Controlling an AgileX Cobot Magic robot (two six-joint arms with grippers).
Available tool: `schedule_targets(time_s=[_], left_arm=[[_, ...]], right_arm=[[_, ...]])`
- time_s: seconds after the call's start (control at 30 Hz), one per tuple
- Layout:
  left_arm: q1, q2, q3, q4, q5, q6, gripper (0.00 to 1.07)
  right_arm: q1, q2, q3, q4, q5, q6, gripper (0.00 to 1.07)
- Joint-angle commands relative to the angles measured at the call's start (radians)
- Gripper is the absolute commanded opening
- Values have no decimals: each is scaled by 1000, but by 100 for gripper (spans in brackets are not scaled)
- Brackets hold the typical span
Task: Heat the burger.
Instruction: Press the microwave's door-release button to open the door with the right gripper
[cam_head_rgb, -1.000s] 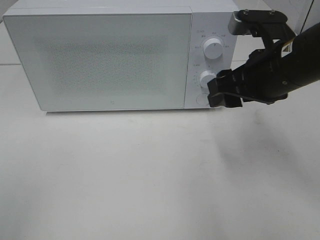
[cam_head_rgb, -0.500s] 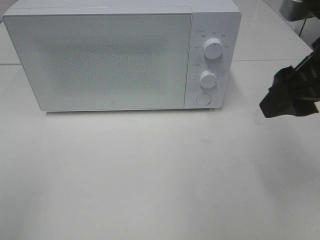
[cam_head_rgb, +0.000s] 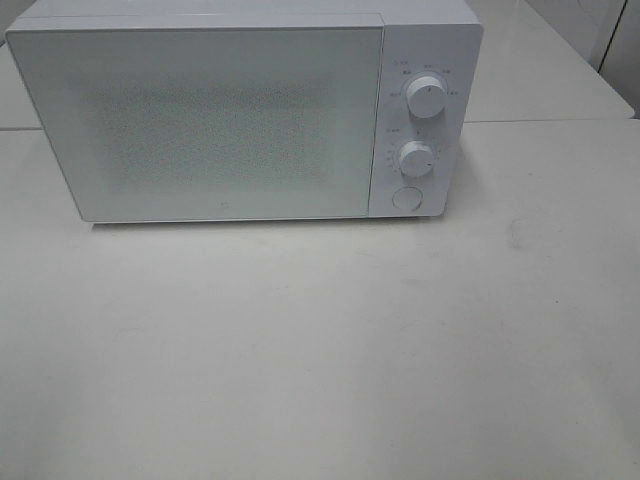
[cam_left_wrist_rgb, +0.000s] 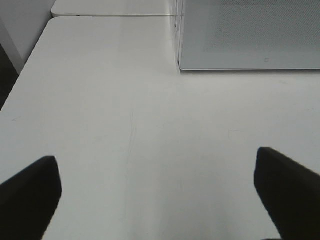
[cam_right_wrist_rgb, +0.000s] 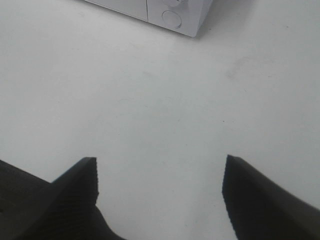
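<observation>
Left pincer (cam_left_wrist_rgb: 156, 161) is open, its two black fingers (cam_left_wrist_rgb: 30, 195) spread wide with only bare surface between them. Right pincer (cam_right_wrist_rgb: 160, 160) is open as well, its ribbed black fingers (cam_right_wrist_rgb: 60, 205) well apart and holding nothing. Neither one touches anything I can see.

Under both lies the flat white matte bench (cam_head_rgb: 320, 350), with a faint grey scuff (cam_head_rgb: 515, 235) on the right arm's side.

Further back on it stands the boxy white microwave oven (cam_head_rgb: 420, 40), its front facing me. Its wide door (cam_head_rgb: 200, 120), with a speckled mesh window, is closed flush against the body. On the narrow control strip at the door's right sit a white upper dial (cam_head_rgb: 427, 99), a white lower dial (cam_head_rgb: 416, 158) beneath it, and a round button (cam_head_rgb: 406, 197) at the bottom.

As for the burger, none of my three views shows it, and the mesh window is too cloudy to see through, so I cannot tell where it is.
</observation>
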Motion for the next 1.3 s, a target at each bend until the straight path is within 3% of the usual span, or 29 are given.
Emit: schedule_targets(time_s=[0.03,0.63,1.1,1.3], left_arm=[[1,-24,4,-3,-14,-2,100],[1,-24,4,-3,-14,-2,100],[1,-24,4,-4,-14,-2,100],[1,-22,4,-3,-14,-2,100]], right_arm=[[-88,-121,52,-11,31,-13,72],[-301,-543,253,-6,37,-7,78],[-303,-716,282,-16,96,-7,76],[-303,-714,282,-16,96,-7,76]])
